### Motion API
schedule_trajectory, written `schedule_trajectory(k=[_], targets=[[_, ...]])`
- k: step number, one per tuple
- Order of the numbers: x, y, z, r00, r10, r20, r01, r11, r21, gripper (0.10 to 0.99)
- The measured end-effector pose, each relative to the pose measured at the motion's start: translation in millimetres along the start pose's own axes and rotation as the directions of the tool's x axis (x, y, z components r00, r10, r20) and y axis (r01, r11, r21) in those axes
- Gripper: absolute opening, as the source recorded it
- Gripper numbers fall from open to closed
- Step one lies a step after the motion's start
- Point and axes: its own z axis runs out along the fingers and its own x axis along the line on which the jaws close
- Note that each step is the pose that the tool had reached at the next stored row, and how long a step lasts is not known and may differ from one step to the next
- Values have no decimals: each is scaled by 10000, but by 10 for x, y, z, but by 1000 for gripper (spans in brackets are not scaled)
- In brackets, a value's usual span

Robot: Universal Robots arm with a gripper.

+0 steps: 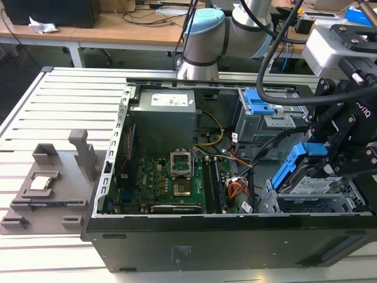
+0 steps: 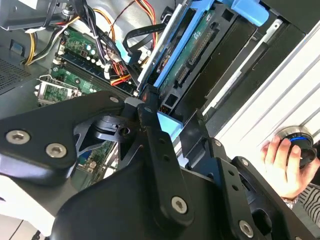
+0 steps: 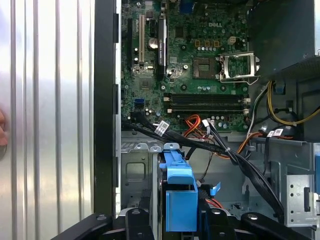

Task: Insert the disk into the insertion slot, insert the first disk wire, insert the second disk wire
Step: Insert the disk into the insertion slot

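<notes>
At one end of the open computer case sat the insertion slot. Over that end, the gripper held its jaws part open around the tilted disk's blue frame. The disk was likely heavy, rigid and shock-sensitive, so the frame's edges suited holding.

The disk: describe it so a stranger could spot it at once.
Find the open black computer case. At its near corner on the exterior view's right, a flat grey metal disk with a white label leans tilted over the silver drive cage. Unlike the taller grey cage behind, a bright blue plastic frame wraps it.
</notes>
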Motion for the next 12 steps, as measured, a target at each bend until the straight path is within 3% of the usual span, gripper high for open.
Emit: schedule_trajectory(k=[7, 12], targets=[[0, 0, -1, 10000, 0, -1, 0, 10000, -1, 435], [-9, 2, -55, 10000, 0, -7, 0, 10000, 0, 435]])
